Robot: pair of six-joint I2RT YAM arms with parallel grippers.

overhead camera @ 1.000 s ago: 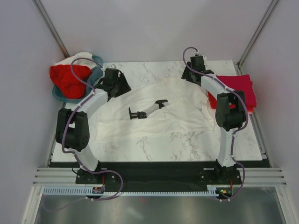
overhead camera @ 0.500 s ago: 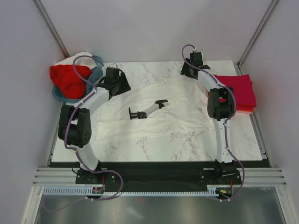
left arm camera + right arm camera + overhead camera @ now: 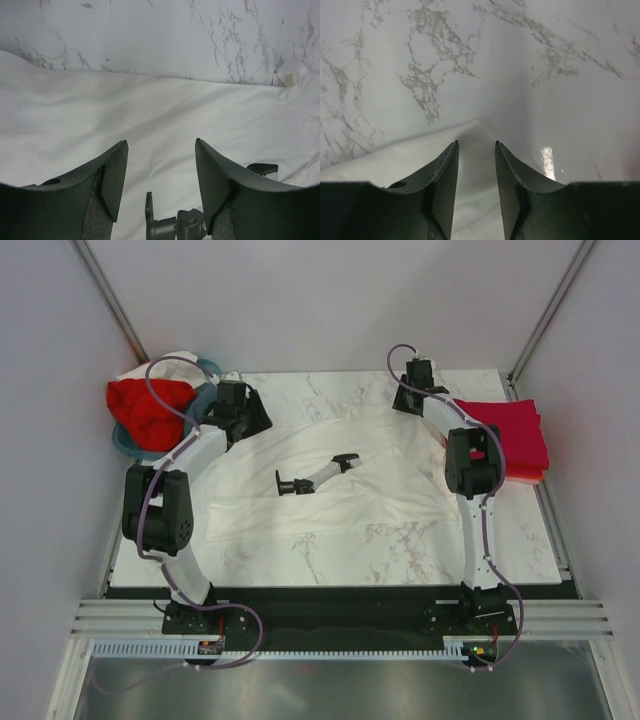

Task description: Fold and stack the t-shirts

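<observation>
white t-shirt [image 3: 380, 490] lies spread across the marble table [image 3: 330, 390]. left gripper [image 3: 160, 145] hovers, jaws wide, over its far left edge. right gripper [image 3: 476, 145], jaws narrow, straddles the far right corner, seemingly not pinching it. folded crimson shirts [image 3: 515, 435] sit at right. a red t-shirt [image 3: 150, 410] fills the far-left basket [image 3: 124, 444].

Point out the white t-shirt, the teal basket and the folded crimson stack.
white t-shirt [image 3: 370, 495]: top view, its spread middle.
teal basket [image 3: 127, 446]: top view, its near rim.
folded crimson stack [image 3: 518, 435]: top view, its top layer.
</observation>
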